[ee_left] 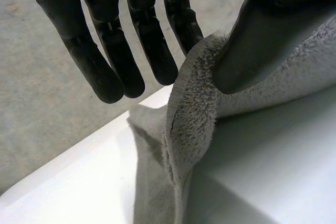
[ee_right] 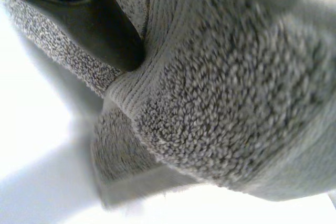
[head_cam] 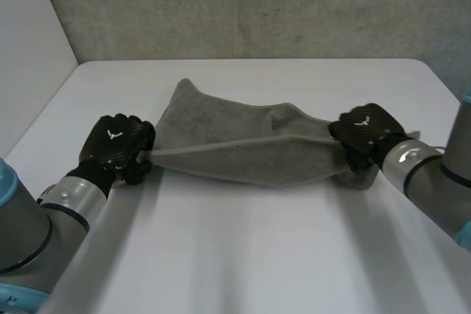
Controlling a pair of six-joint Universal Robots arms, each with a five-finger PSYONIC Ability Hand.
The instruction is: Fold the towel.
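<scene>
Grey towel (head_cam: 250, 145): terry cloth, on the middle of the white table (head_cam: 243, 255), stretched between the two hands. Its far part lies on the tabletop. Its near edge is raised and pulled into a line from hand to hand.
Left hand (head_cam: 114, 141): at the towel's near left corner, well above the table.
Left fingers: in the left wrist view the thumb (ee_left: 252, 40) presses the towel (ee_left: 194, 114) edge against the nearest finger, pinching it. The other fingers (ee_left: 105, 72) are straight and clear of the cloth. Below the pinch the edge hangs down to the table (ee_left: 273, 171).
Right hand (head_cam: 364, 130): at the towel's near right corner, with cloth bunched under it.
Right fingers: in the right wrist view the thumb (ee_right: 94, 24) bears down on the towel (ee_right: 226, 103) beside its flat woven hem band (ee_right: 152, 51). The cloth wraps over the fingers beneath, so this hand grips the towel too. The white table (ee_right: 31, 129) shows past the cloth.
Marks: a small white emblem sits on the back of the left hand (head_cam: 112, 134) and of the right (head_cam: 362, 121). Both are too small to read.
Arms: the left arm (head_cam: 51, 211) and right arm (head_cam: 434, 174) are grey and come in from the near corners.
Behind: a rough grey wall (head_cam: 257, 5) stands at the table's far edge.
</scene>
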